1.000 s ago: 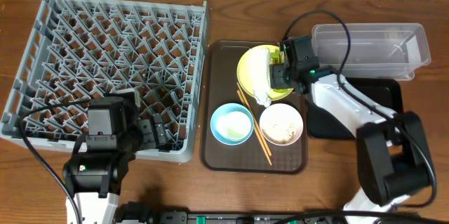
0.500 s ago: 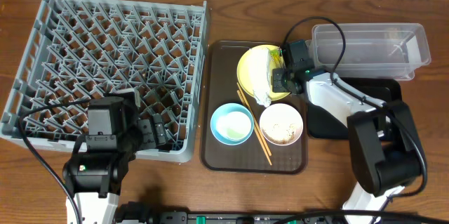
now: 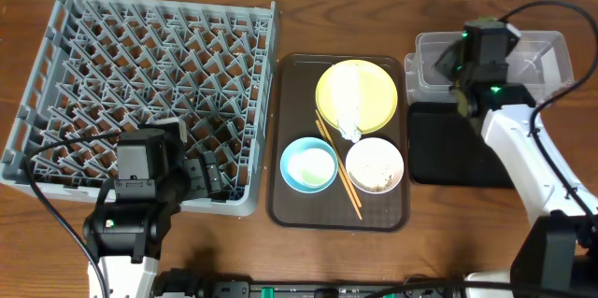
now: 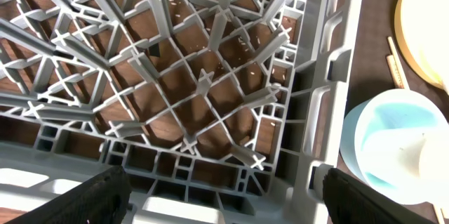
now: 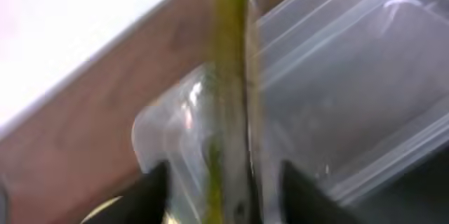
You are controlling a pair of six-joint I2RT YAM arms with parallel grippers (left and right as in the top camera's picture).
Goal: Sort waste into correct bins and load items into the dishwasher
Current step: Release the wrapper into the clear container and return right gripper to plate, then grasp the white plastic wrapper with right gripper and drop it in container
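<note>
My right gripper (image 3: 464, 59) hangs over the left end of the clear tub (image 3: 533, 64) and is opening around the green-and-yellow snack wrapper (image 5: 231, 97), which stands edge-on between the fingers (image 5: 224, 196). The black tray (image 3: 458, 144) lies just in front of the tub. The white napkin (image 3: 348, 102) lies on the yellow plate (image 3: 378, 88). The light blue bowl (image 3: 308, 164), the white bowl with beige scraps (image 3: 375, 164) and the chopsticks (image 3: 338, 167) sit on the brown tray. My left gripper (image 4: 221, 196) is open and empty over the near right corner of the grey dish rack (image 3: 140, 55). The cream cup is not visible.
The brown serving tray (image 3: 290, 206) lies between the rack and the two bins. The rack's right wall (image 4: 330, 90) stands close to the blue bowl (image 4: 393, 147). Black cables run from both arms across the table's near side.
My right gripper has lifted the wrapper off the yellow plate and carried it right, to above the clear tub. The plate now shows only the napkin. The left arm has not moved.
</note>
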